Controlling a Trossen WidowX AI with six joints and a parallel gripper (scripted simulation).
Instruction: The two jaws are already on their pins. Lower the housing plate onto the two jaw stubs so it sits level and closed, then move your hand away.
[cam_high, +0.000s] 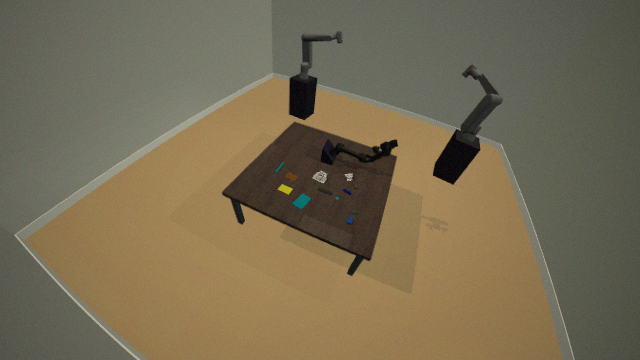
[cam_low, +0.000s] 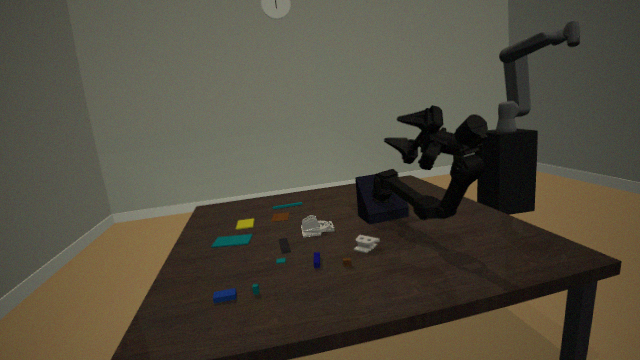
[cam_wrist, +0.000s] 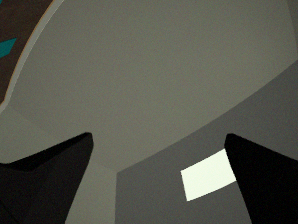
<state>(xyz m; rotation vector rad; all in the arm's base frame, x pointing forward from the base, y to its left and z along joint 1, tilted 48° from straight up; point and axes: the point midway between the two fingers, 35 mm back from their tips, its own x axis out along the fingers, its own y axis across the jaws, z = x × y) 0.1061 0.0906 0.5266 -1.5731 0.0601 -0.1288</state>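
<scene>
A larger white openwork assembly (cam_high: 320, 176) (cam_low: 317, 228) stands on the table, with a raised, fanned part at its left in the exterior view. A smaller white piece (cam_high: 349, 176) (cam_low: 366, 242), with two dark spots on its flat top and a wider foot below, stands apart from it, nearer that camera. It looks like the housing plate, but the views are too small to be sure. The jaws and their stubs cannot be told apart. My gripper (cam_low: 392, 130) (cam_wrist: 160, 141) is open and empty, high above the table and away from both white pieces.
A dark block (cam_low: 285, 245), a blue bar (cam_low: 317, 260), an orange-brown piece (cam_low: 347, 262) and a small teal piece (cam_low: 281, 260) lie near the white pieces. A yellow plate (cam_low: 245, 224), a teal plate (cam_low: 232, 241) and a blue block (cam_low: 225, 295) lie farther off.
</scene>
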